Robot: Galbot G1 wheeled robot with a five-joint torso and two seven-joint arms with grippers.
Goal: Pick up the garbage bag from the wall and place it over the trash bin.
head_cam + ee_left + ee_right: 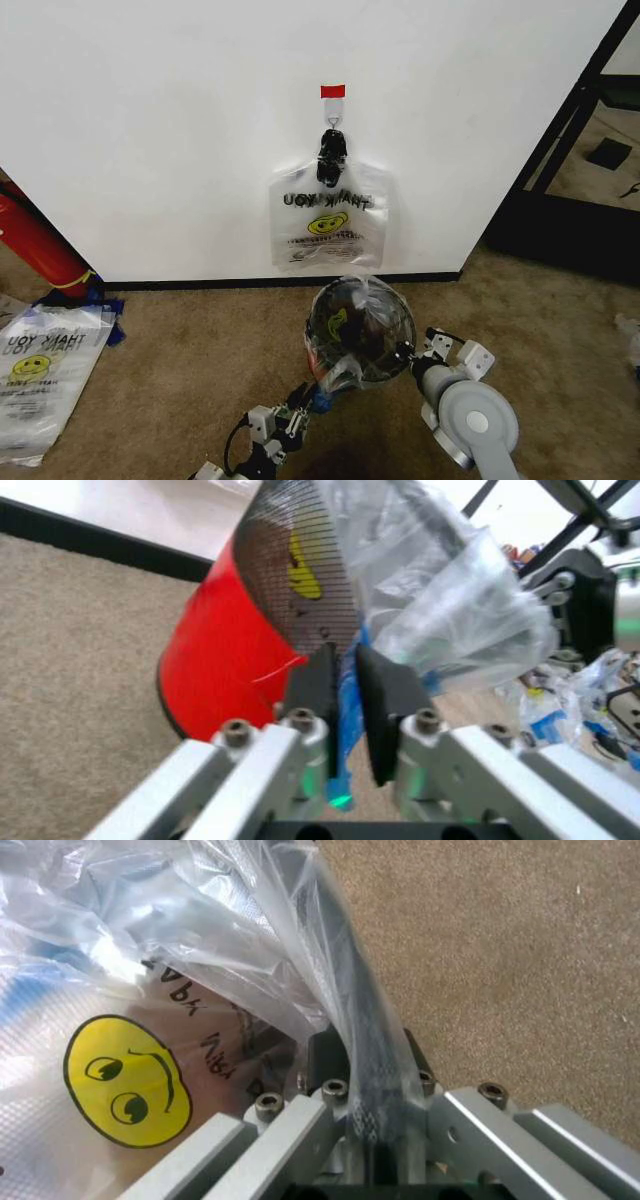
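The bin's (360,330) inside is veiled by the bag (345,372). The left gripper's (300,405) arm is cut off at the head view's near edge. The far bag's (328,218) small print is unreadable.

Sitting on the brown carpet just in front of the wall (150,120): the trash bin (360,330), small and round, with red sides and a black base rim. Lying over its top and bunching inside: a see-through garbage bag (345,325) with a yellow smiley face. Hanging flat from a black clip under red tape on that white wall: another bag (328,222), reading THANK YOU.
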